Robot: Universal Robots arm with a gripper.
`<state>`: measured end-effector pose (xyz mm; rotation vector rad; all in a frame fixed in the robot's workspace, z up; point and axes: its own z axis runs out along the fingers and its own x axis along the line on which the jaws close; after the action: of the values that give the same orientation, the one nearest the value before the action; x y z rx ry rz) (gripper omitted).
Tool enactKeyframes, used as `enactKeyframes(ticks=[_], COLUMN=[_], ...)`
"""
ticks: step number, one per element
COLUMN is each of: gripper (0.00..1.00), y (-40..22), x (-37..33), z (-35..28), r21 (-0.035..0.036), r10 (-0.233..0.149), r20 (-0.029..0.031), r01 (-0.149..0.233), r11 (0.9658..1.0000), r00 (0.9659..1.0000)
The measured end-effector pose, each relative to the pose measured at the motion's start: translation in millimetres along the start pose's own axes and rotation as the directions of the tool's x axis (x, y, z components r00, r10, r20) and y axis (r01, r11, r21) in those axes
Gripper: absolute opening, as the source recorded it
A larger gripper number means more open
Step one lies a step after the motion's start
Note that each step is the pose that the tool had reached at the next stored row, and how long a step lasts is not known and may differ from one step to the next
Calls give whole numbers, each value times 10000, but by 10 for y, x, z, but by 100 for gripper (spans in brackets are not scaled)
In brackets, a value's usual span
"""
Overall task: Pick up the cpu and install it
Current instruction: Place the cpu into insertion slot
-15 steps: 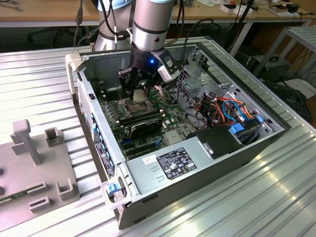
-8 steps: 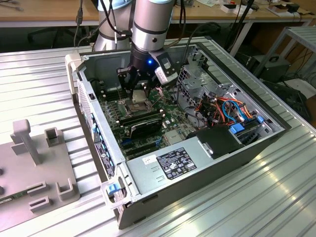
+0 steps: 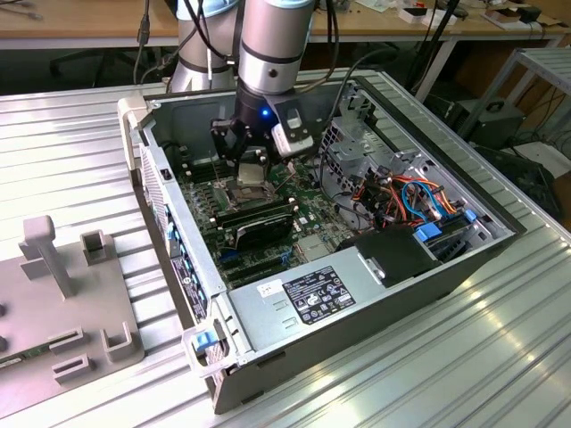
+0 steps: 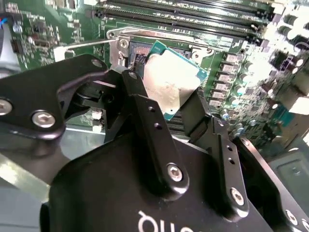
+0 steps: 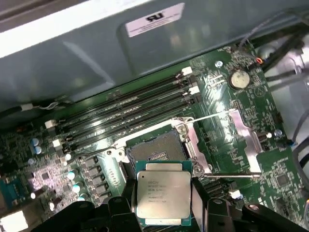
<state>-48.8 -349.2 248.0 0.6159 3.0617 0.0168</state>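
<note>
Gripper (image 3: 251,160) sits low inside the open computer case (image 3: 268,332), which rests on the ribbed counter (image 3: 464,357). Its black fingers (image 4: 145,116) are clamped on two opposite edges of the cpu (image 5: 163,195), silver-grey top facing up in both wrist views. The chip hangs close over the near edge of the bare socket (image 5: 155,149); contact cannot be told. Socket's metal frame (image 5: 246,140) stands open. Memory slots (image 5: 125,113) run alongside.
</note>
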Motion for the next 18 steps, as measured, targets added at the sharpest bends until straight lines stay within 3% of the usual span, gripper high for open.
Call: enactKeyframes(ticks=[3, 5, 11, 13, 14, 16, 18], gripper=[55, 55, 55, 55, 55, 55, 55], y=[0, 0, 0, 0, -1, 0, -1], x=[0, 0, 0, 0, 1, 1, 1], z=[8, 11, 20, 24, 26, 29, 35], r21=[11, 17, 30, 35, 38, 42, 47], r10=[688, 1089, 2106, 2465, 2724, 3032, 3546], r20=[10, 16, 33, 39, 44, 50, 61], r01=[-688, -1089, -2106, -2465, -2724, -3032, -3546], r11=[9976, 9941, 9776, 9691, 9622, 9529, 9350], r00=[9976, 9941, 9776, 9691, 9622, 9529, 9350])
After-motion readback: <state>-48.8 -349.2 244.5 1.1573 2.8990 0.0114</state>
